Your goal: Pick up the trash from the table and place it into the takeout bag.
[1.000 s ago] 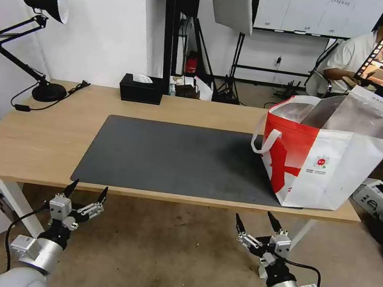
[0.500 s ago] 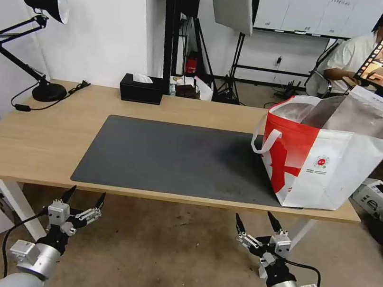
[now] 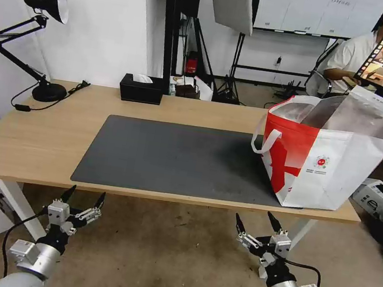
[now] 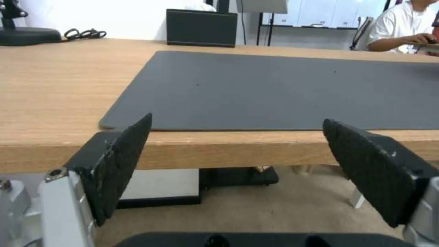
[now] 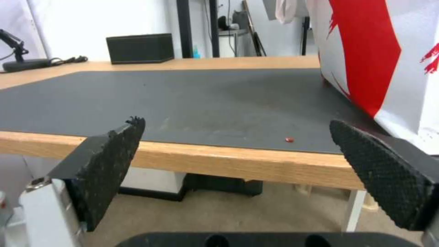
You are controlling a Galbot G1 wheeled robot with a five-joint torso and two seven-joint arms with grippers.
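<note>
On the tabletop (image 3: 58, 138), takeout bag (image 3: 328, 159) is standing at its right end; mat (image 3: 175, 158) is showing just a red speck (image 5: 289, 139). In front of its near edge, left claw (image 3: 83, 196) and right claw (image 3: 256, 224) are hanging spread, right nearer the bag.

Takeout bag (image 3: 340, 175) contents hidden

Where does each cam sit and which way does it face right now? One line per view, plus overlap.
Head view: high on the robot, looking forward and down over the table; left gripper and right gripper hang open in front of its near edge.
Left wrist view: slightly above edge height, facing across the mat; own pads frame it.
Right wrist view: likewise, beside the takeout bag.
Shared: mat, black tissue box.
</note>
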